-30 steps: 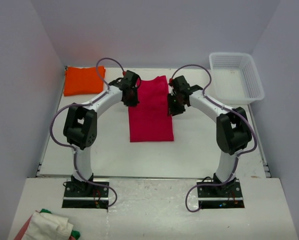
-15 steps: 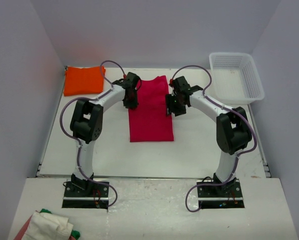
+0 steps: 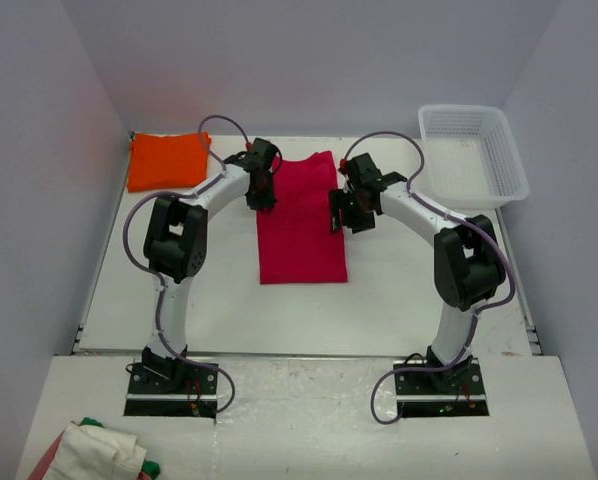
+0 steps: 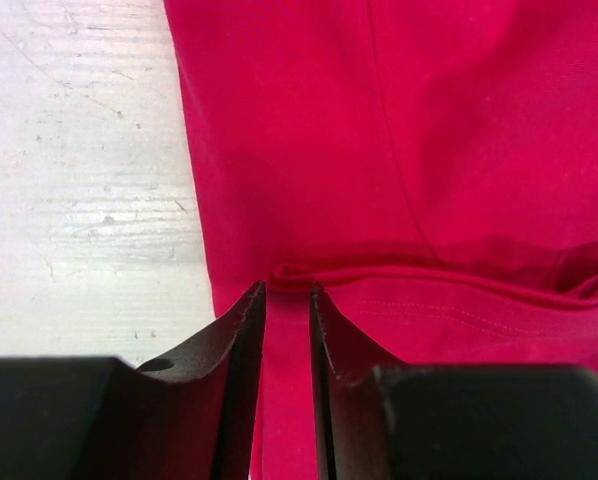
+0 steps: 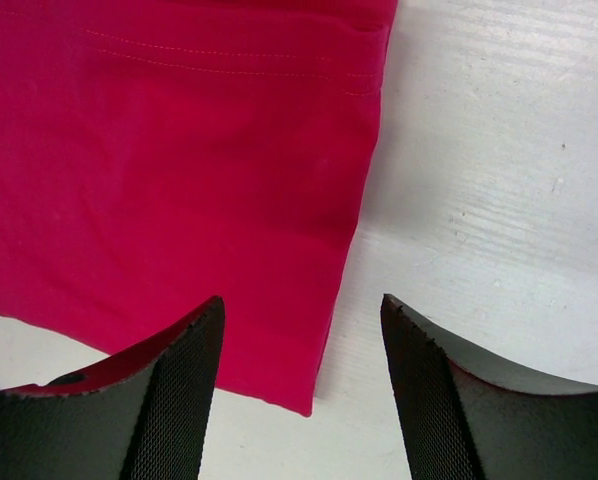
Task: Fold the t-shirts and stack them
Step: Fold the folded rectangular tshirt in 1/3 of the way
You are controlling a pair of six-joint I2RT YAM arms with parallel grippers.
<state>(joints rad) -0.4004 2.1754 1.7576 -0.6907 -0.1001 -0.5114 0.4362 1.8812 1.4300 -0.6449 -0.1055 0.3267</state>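
the left claw (image 4: 287, 292) is narrowly parted, the right claw (image 5: 301, 302) wide, both empty at the side edges of the red t-shirt (image 3: 301, 220) in the middle of the table (image 3: 399, 290). the orange t-shirt (image 3: 167, 160) lies in its far left corner. a fingertip catching the hem could drag the fold open.

The left arm (image 3: 175, 245) and right arm (image 3: 466, 262) arch inward from their bases, elbows outward, wrists pitched down. The left gripper (image 4: 286, 288) has its jaws only narrowly parted, apparently gripping nothing. The right gripper (image 5: 302, 300) has its jaws spread wide, tips level.
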